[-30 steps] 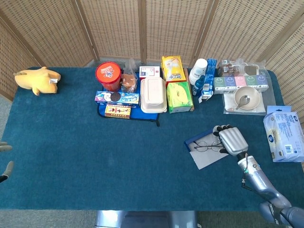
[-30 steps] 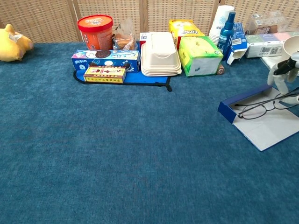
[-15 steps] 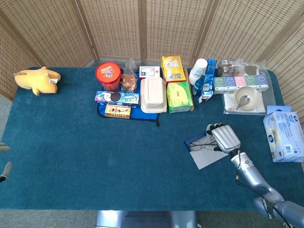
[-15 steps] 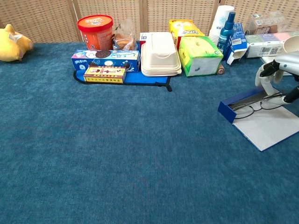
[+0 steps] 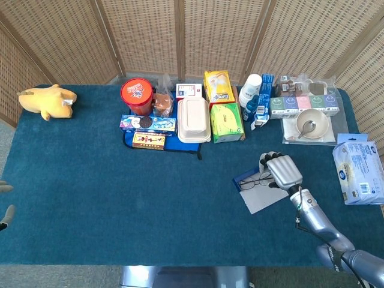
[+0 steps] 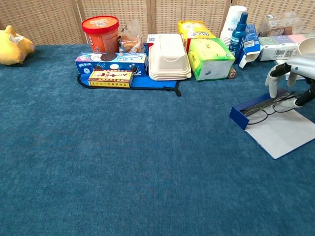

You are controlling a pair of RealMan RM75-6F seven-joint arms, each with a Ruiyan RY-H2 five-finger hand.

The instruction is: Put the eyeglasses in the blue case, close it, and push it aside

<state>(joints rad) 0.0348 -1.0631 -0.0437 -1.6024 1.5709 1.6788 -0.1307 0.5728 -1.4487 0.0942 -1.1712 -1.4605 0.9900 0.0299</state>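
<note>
The blue case [image 5: 245, 179] [image 6: 252, 108] lies open on the right of the table, its grey lid flap [image 5: 265, 198] [image 6: 280, 133] spread flat toward me. The thin dark eyeglasses [image 5: 254, 182] [image 6: 266, 109] lie across the blue tray, one end reaching under my right hand. My right hand [image 5: 281, 170] [image 6: 289, 73] hovers over the tray's right end, fingers curled down, and holds the glasses by that end. My left hand [image 5: 5, 203] shows only as spread fingertips at the far left edge of the head view, holding nothing.
Behind the case stand green boxes [image 5: 227, 122], a white lidded container [image 5: 194, 119], a bottle and cups [image 5: 251, 91], a bowl with a spoon [image 5: 311, 123] and a wipes pack [image 5: 359, 172]. A yellow plush [image 5: 47, 100] lies far left.
My right hand has moved left and away from me, bringing the eyeglasses a little further over the blue tray. The left hand has stayed put.
</note>
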